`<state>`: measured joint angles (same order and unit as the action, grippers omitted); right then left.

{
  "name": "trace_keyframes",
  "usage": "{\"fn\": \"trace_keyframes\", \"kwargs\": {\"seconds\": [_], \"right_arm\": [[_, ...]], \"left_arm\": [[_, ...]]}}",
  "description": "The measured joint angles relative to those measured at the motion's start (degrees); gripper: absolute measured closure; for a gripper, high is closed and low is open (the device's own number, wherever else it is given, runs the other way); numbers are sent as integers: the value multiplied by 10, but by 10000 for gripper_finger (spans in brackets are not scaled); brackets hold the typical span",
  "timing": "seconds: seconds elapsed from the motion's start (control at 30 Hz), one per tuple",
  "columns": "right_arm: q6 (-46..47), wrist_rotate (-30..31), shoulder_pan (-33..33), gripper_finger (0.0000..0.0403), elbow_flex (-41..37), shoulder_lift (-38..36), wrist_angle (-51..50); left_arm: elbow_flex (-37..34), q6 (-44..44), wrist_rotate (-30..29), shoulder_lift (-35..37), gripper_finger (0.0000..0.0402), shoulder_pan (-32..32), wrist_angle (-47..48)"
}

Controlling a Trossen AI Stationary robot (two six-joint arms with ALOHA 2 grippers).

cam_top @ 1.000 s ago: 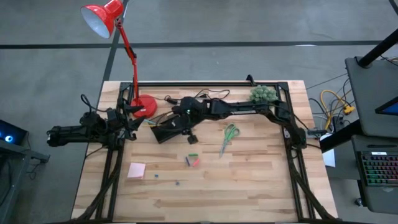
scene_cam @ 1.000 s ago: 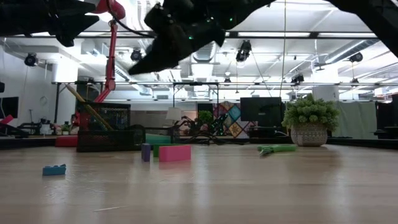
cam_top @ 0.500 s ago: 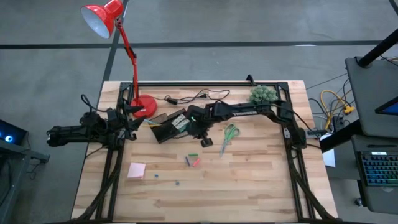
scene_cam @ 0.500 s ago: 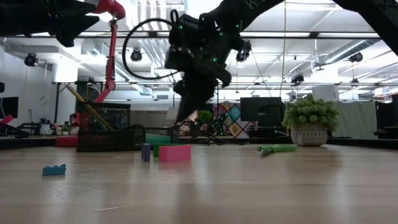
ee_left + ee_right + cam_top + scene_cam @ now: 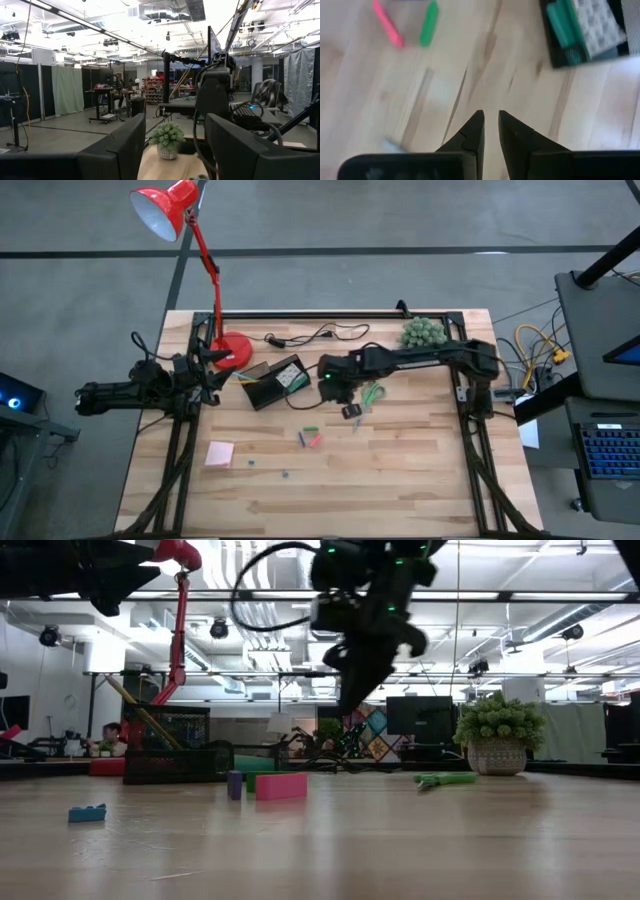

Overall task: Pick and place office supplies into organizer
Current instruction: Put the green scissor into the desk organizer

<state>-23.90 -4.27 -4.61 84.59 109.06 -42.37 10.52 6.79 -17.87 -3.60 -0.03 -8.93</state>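
My right gripper (image 5: 351, 411) hangs above the bare wood between the black organizer (image 5: 270, 385) and the green-handled scissors (image 5: 371, 397). It points steeply down, its fingers (image 5: 479, 125) a narrow gap apart with nothing between them. The organizer holds a white dotted block (image 5: 600, 25) and a green item (image 5: 563, 25). A pink piece (image 5: 387, 24) and a green piece (image 5: 428, 22) lie flat on the table near the gripper. The pink sticky-note pad (image 5: 220, 453) lies flat near the front left. My left gripper (image 5: 207, 375) waits open at the left edge.
A red lamp stands on its round base (image 5: 232, 352) behind the organizer, with a black cable (image 5: 310, 335) beside it. A green plant ball (image 5: 422, 332) sits at the far right. Tiny pieces (image 5: 285, 474) lie near the front. Bare wood spreads toward the near edge.
My right gripper has moved from over the organizer toward the table's right edge, closer to the scissors, sinking a little and tipping to point more steeply down. Its finger gap has stayed the same. Nothing on the table has moved.
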Motion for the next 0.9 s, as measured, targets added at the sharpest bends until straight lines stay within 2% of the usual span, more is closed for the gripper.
{"fn": "trace_keyframes", "kwargs": {"seconds": [0.27,0.5,0.67,0.9], "right_arm": [[56,7,-10,355,-137,-97,2],[73,90,-10,350,-206,-142,9],[119,119,-12,324,-235,-153,8],[283,119,-34,264,-264,-154,6]], "left_arm": [[0,0,0,0,206,0,0],[0,0,0,0,206,0,-1],[0,0,-2,0,206,0,-2],[0,0,-2,0,206,0,-2]]}}
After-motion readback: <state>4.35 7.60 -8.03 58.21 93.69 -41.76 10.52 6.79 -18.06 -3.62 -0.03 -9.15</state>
